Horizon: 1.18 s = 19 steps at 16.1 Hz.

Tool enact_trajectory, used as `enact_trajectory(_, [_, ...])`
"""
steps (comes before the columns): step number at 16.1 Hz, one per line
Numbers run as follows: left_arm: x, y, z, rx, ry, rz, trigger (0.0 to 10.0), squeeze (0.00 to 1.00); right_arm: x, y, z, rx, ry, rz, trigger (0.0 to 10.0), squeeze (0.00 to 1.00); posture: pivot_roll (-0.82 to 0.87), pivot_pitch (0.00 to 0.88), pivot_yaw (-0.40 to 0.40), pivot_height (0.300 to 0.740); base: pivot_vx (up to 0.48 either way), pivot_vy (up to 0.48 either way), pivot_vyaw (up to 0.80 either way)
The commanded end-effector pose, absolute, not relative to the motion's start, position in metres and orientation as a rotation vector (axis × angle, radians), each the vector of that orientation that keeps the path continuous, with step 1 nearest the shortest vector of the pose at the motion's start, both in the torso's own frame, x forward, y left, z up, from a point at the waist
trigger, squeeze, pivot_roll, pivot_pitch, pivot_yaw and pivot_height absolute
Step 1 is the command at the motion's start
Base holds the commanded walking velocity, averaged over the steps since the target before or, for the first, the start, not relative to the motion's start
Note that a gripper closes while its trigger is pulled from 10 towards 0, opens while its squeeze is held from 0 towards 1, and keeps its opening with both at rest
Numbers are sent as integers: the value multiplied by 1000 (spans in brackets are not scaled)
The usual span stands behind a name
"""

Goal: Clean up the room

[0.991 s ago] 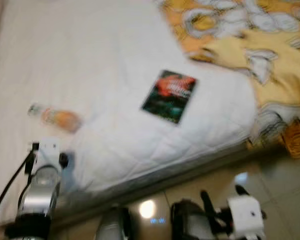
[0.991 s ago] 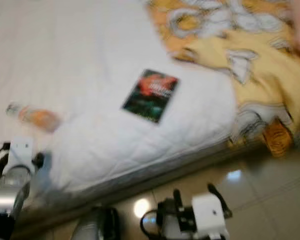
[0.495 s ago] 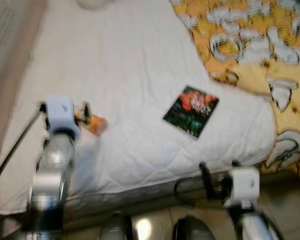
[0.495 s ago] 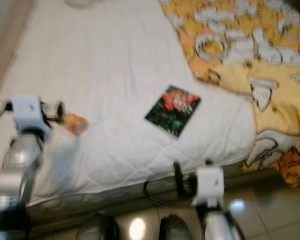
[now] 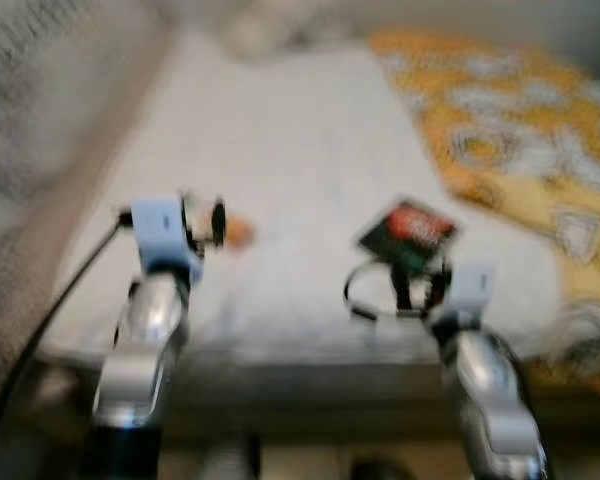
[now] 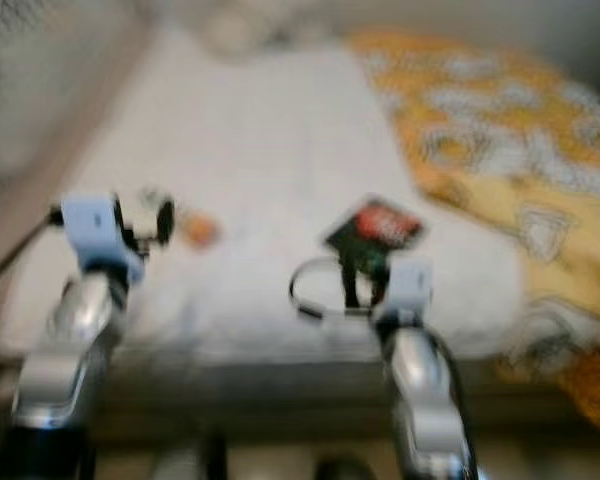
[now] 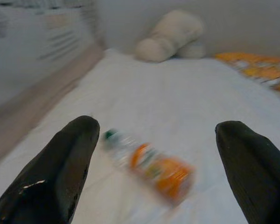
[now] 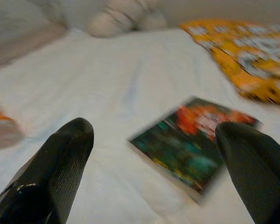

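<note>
A plastic bottle [image 7: 151,164] with an orange label lies on its side on the white bed [image 5: 300,150]. My left gripper [image 7: 163,163] is open, the bottle lying just ahead between its fingers [image 7: 60,168]; in the left eye view this gripper [image 5: 202,222] hovers just left of the bottle [image 5: 238,232]. A dark book [image 8: 196,140] with a red and green cover lies flat on the bed. My right gripper [image 8: 154,168] is open and points at it; from the head it [image 5: 420,285] hangs at the book's near edge [image 5: 408,232]. All views are blurred.
A yellow patterned blanket [image 5: 510,140] covers the right side of the bed. A pale stuffed toy or pillow [image 7: 170,35] lies at the far end. A wall and a beige bed edge [image 7: 42,88] run along the left.
The camera has tilted up and moved closer to the bed. Both arms have risen and now reach over the mattress, left toward the bottle, right toward the book.
</note>
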<state>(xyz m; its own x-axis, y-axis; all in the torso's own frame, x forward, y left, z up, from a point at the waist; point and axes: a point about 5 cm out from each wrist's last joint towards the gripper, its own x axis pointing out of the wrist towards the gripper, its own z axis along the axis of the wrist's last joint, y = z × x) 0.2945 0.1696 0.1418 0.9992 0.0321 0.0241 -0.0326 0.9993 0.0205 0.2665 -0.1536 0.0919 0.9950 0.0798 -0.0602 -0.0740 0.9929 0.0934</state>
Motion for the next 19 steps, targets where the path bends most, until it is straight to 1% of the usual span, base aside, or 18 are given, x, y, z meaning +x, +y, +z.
enact_trajectory(1, [300,169,139,51,-3,17,10000,0,265,-153,90,95,53,74,10000,0,134,0,-26,690,0,0,0])
enact_trajectory(2, [308,166,132,110,35,-2,10000,0,262,-152,87,69,43,64,10000,0,120,0,-13,690,0,0,0])
enact_trajectory(4, [313,162,130,68,43,-20,10000,0,261,-149,85,74,44,65,10000,0,94,0,6,690,0,0,0])
enact_trajectory(6, [309,159,131,21,10,-64,10000,0,254,-146,84,76,33,60,10000,0,75,0,20,690,328,0,0])
enact_trajectory(7, [292,157,138,0,-59,-103,10000,0,236,-153,89,79,-7,28,10000,0,64,0,24,690,439,0,0])
enact_trajectory(8, [285,158,138,-8,-72,-103,10000,0,225,-157,89,68,-13,17,10000,0,64,0,24,690,450,0,0])
enact_trajectory(9, [279,157,138,-3,-93,-111,10000,0,212,-162,86,45,1,8,10000,0,53,0,22,690,458,0,0])
enact_trajectory(10, [283,149,140,-21,-103,-124,10000,0,206,-167,78,32,34,-6,10000,0,49,0,17,690,458,0,0])
enact_trajectory(12, [293,139,144,-3,-121,-165,10000,0,211,-168,76,27,42,-9,10000,0,38,0,19,690,459,0,0])
enact_trajectory(15, [302,132,145,32,-121,-224,10000,0,221,-166,82,15,19,6,10000,0,31,0,23,690,461,0,0])
enact_trajectory(17, [308,130,143,23,-97,-229,10000,0,222,-166,80,8,24,7,10000,0,30,0,24,690,461,0,0])
enact_trajectory(19, [317,120,142,27,-77,-264,10000,0,216,-164,76,7,36,7,10000,0,11,0,32,690,461,0,0])
